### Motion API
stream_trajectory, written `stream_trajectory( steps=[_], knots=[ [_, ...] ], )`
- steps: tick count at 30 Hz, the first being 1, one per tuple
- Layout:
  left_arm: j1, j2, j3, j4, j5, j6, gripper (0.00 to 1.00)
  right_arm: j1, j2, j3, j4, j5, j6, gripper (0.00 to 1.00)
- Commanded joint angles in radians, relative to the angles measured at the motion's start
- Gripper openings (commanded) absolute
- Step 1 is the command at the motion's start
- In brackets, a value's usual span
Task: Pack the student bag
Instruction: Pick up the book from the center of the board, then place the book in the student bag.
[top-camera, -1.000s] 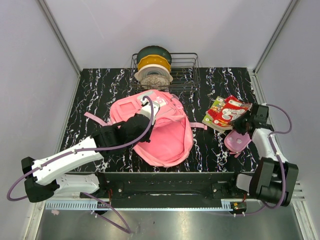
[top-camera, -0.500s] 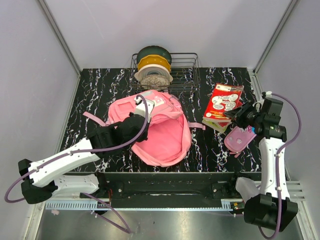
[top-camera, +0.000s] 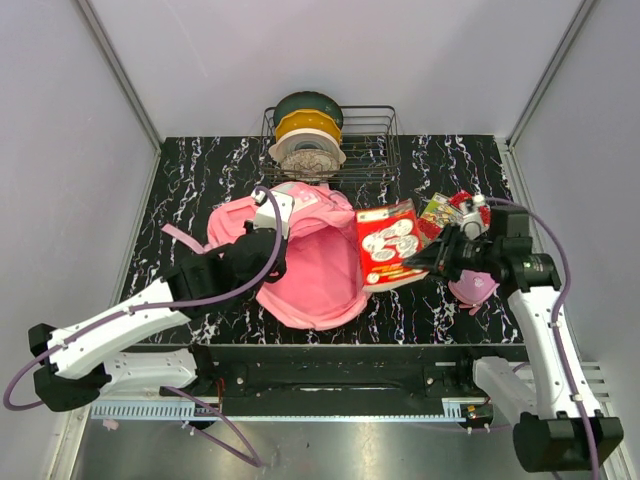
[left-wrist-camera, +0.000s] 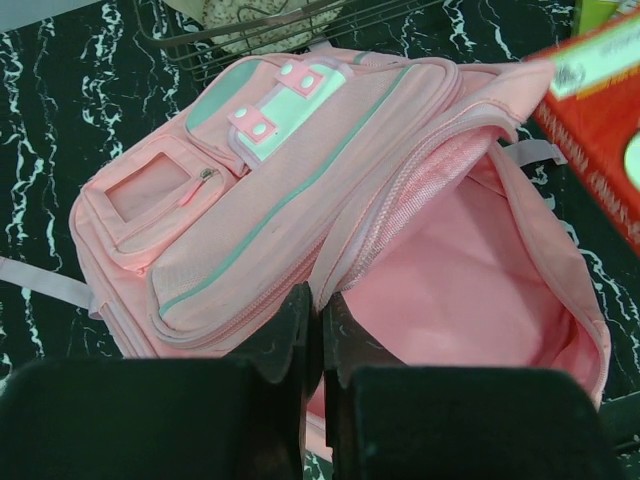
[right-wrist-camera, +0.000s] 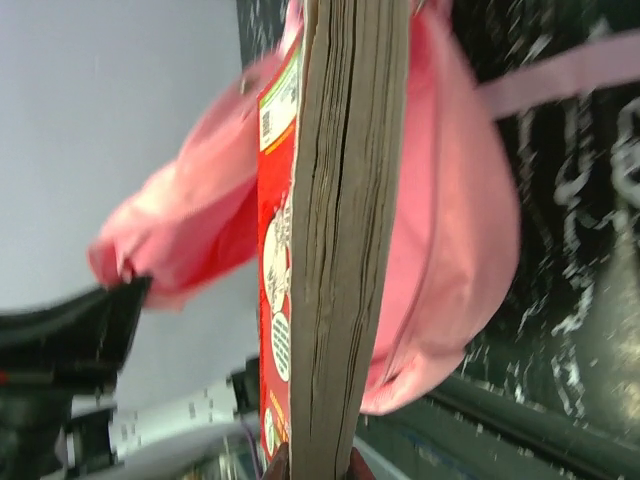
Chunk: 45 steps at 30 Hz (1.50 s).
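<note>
Nearest you, your left gripper (left-wrist-camera: 320, 318) is pinched tight on the zip rim of the student bag (top-camera: 312, 275). The big pink backpack lies mid-tabletop (top-camera: 200, 180) with its mouth gaping open. Your right gripper (top-camera: 427, 262) is clamped on one end of a red book (top-camera: 388, 243), held at the bag's right rim, with a small pink pencil case (top-camera: 478, 290) beneath that arm. Farther back lies a second book (top-camera: 437, 207), and a wire rack (top-camera: 375, 130) holding plates and bowls stands at the far edge.
</note>
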Motion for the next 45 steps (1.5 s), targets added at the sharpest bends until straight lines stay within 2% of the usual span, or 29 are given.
stream_trajectory(
  steps=[1, 7, 10, 13, 14, 16, 21, 25, 32, 36, 41, 45],
  knots=[
    [0.009, -0.001, 0.076, 0.088, -0.101, 0.016, 0.00, 0.118, -0.031, -0.005, 0.057, -0.052, 0.060, 0.00],
    [0.009, -0.002, 0.099, 0.070, -0.105, 0.010, 0.00, 0.217, -0.003, -0.071, 0.116, -0.101, 0.076, 0.00],
    [0.012, 0.013, 0.119, 0.043, -0.120, -0.006, 0.00, 0.255, -0.014, -0.086, 0.058, -0.111, 0.058, 0.00],
    [0.011, 0.004, 0.099, 0.064, -0.089, 0.014, 0.00, 0.270, -0.048, -0.181, 0.203, -0.164, 0.170, 0.00],
    [0.011, 0.000, 0.090, 0.094, -0.079, 0.020, 0.00, 0.278, -0.023, -0.198, 0.306, -0.173, 0.197, 0.00],
    [0.011, -0.013, 0.067, 0.113, -0.037, 0.039, 0.00, 0.307, 0.017, -0.209, 0.388, -0.158, 0.239, 0.00],
    [0.011, -0.089, 0.000, 0.200, 0.033, 0.071, 0.00, 0.404, 0.208, -0.158, 0.597, -0.097, 0.293, 0.00],
    [0.011, -0.129, -0.057, 0.269, 0.157, 0.111, 0.00, 0.457, 0.345, -0.167, 0.787, -0.031, 0.382, 0.00],
    [0.011, -0.145, -0.071, 0.289, 0.251, 0.128, 0.00, 0.536, 0.628, -0.146, 1.267, -0.034, 0.570, 0.00],
    [0.011, -0.149, -0.077, 0.309, 0.264, 0.128, 0.00, 0.585, 0.745, -0.075, 1.283, -0.005, 0.555, 0.00],
    [0.011, -0.166, -0.088, 0.320, 0.287, 0.140, 0.00, 0.591, 0.889, -0.051, 1.505, -0.019, 0.658, 0.00],
    [0.011, -0.175, -0.100, 0.322, 0.308, 0.154, 0.00, 0.606, 0.971, 0.003, 1.530, -0.037, 0.661, 0.00]
  ],
)
